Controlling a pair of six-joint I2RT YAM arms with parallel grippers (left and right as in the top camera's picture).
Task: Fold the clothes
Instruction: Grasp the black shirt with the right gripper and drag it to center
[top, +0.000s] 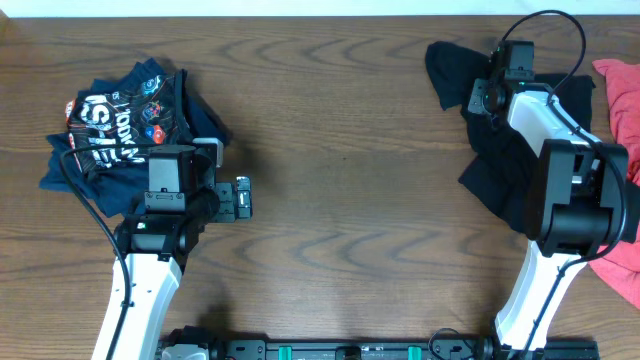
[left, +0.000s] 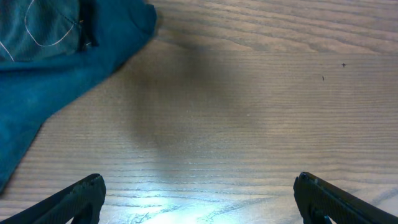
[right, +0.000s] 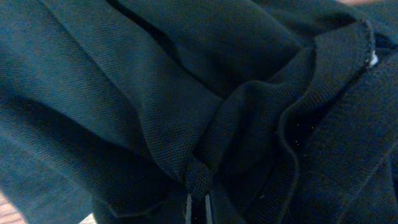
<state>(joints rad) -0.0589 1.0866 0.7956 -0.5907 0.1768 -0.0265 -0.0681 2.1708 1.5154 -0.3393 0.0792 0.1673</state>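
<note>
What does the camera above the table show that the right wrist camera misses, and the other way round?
Only overhead: a navy printed garment at left, a coral-red garment at right, and the open left gripper. Only the right wrist: the right gripper with its tips shut on a fold of fabric, plus a stitched hem. Both: the crumpled black T-shirt and the brown wooden table.

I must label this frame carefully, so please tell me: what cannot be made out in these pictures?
Black T-shirt: overhead, the right arm hides its middle; the right wrist view shows only close folds.
Coral-red garment: cut off by the overhead right edge.
Printed navy garment: crumpled, print unreadable; the left arm covers its lower part.
Right gripper: only fingertips show, at the bottom edge.
</note>
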